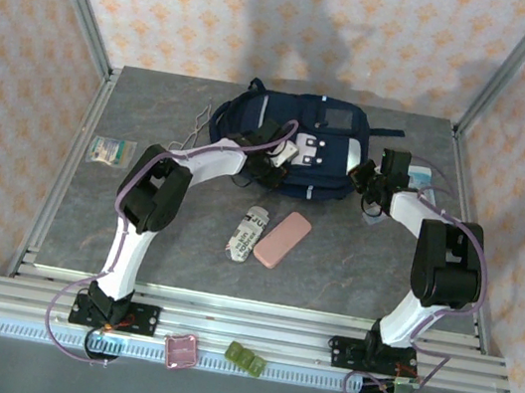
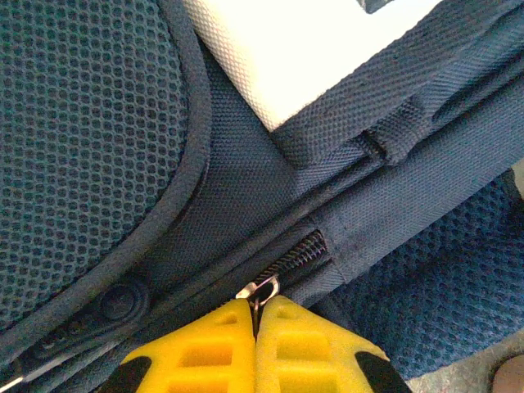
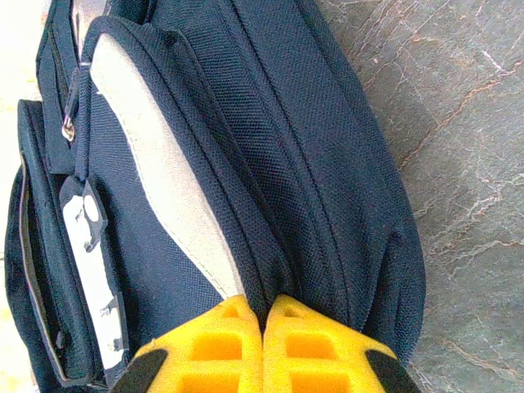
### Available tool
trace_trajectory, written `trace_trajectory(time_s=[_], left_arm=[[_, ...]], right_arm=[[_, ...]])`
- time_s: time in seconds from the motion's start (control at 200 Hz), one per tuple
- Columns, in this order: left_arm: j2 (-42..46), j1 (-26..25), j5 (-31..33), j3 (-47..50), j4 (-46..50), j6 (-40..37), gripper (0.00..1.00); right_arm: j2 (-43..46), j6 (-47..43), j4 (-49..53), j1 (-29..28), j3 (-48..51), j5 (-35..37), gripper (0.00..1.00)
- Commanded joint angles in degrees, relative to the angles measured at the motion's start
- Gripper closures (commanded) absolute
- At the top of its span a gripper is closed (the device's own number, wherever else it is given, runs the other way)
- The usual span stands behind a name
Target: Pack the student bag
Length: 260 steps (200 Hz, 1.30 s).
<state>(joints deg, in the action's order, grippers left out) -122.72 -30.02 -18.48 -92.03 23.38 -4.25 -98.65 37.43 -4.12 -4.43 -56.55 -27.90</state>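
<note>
The student bag [image 1: 321, 138] is navy, its front patch white-grey.

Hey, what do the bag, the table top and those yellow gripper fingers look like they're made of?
Bag: navy woven fabric, probably nylon or polyester. It is matte, with a coarse visible weave and mesh panels.
Table top: grey with a stone-like veined pattern and a slight sheen. Whether it is real stone or laminate cannot be told.
Fingers: apparently moulded yellow plastic, matte, with recessed pockets.

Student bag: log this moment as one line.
left gripper: shut on zipper pull | right gripper: shut on student bag edge | pink case: on table
</note>
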Motion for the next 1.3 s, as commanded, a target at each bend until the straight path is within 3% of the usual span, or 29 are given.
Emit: trace_trajectory(time_s=[0.0, 0.02, 0.06, 0.1, 0.185, 0.31, 0.395, 0.581, 0.791, 0.961, 1.146, 1.296], left_arm=[[2.21, -1.19, 2.16, 3.65, 4.31, 1.26, 1.00], [2.49, -1.18, 2.01, 3.97, 4.25, 1.34, 1.00], [2.89, -1.20, 1.79, 4.47, 4.12, 1.80, 0.86], [3.09, -1.18, 1.14, 4.83, 3.98, 1.88, 0.80], [2.79, -1.23, 1.09, 5.10, 4.16, 2.14, 0.74], [2.57, -1.18, 2.02, 5.20, 2.84, 2.36, 0.83], [2.83, -1.19, 1.80, 4.80, 1.35, 2.45, 1.00], [1.40, -1.23, 1.73, 2.45, 2.98, 2.80, 1.00], [5.19, -0.26, 18.14, 7.72, -0.52, 6.02, 1.00], [11.82, 3.81, 24.19, 12.27, -4.20, 8.82, 1.00], [15.92, 3.26, 18.89, 13.60, -4.55, 8.25, 1.00], [19.35, -0.64, 13.52, 15.24, -4.70, 8.70, 1.00]], right_arm=[[-0.71, -0.03, -1.42, -0.50, 0.83, -0.76, 1.00], [-0.67, 0.02, -1.43, -0.50, 0.83, -0.78, 1.00], [-0.67, 0.01, -1.48, -0.47, 0.83, -0.75, 1.00], [-0.67, 0.08, -1.50, -0.44, 0.83, -0.83, 1.00], [-0.67, 0.19, -1.68, -0.49, 0.88, -0.89, 1.00], [-0.50, 0.36, -1.86, -0.45, 1.08, -0.94, 1.00], [-0.23, 0.45, -1.99, -0.50, 1.27, -0.85, 1.00], [-0.09, 0.36, -1.86, -0.50, 1.27, -0.68, 1.00], [0.10, -0.32, -0.96, -0.50, 0.92, 1.25, 1.00], [1.51, -0.52, 0.43, -0.21, 0.79, 4.85, 1.00], [1.06, -0.25, 0.40, -0.22, -0.38, 4.41, 1.00], [-1.02, -1.58, 3.53, -0.14, -6.02, 6.93, 1.00]])
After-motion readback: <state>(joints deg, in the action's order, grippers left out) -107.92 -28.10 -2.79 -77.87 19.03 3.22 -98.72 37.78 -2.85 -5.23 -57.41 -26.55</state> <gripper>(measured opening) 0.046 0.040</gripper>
